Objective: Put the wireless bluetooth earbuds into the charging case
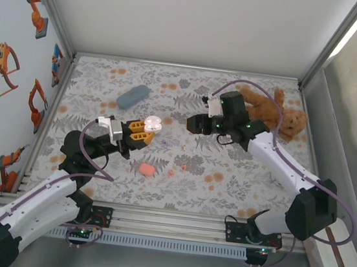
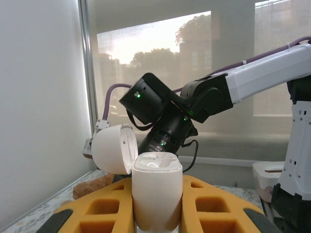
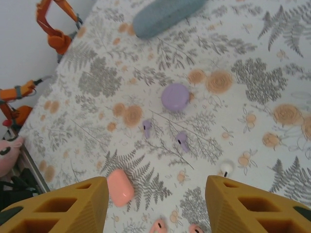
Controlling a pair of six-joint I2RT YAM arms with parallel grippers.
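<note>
Am clamping open white case (image 2: 156, 191) in left gripper (image 1: 143, 131); right gripper (image 3: 155, 194) hovering, jaws apart, empty; white earbud (image 3: 225, 168) lying below, beside one fingertip, right arm nearer.

On your desk (image 1: 239, 173), the grey-blue oblong case (image 1: 133, 96) lies far back on the left. The brown plush teddy bear (image 1: 285, 117) sits in the far right corner, just behind the right gripper (image 1: 196, 123). Left of centre, the left gripper (image 1: 144, 134) clamps the white rounded plastic charging case (image 1: 152, 124) above the desk, its lid swung aside.

Nearer you lies the salmon-pink rounded plastic case (image 1: 147, 169), with two salmon-pink plastic earbuds (image 1: 171, 172) just to its right. From your right wrist camera, the lilac round plastic case (image 3: 175, 97) lies between those two resting cases. Two lilac plastic earbuds (image 3: 146, 128) lie beside it, and a white plastic earbud (image 3: 225, 169) lies further off.
</note>
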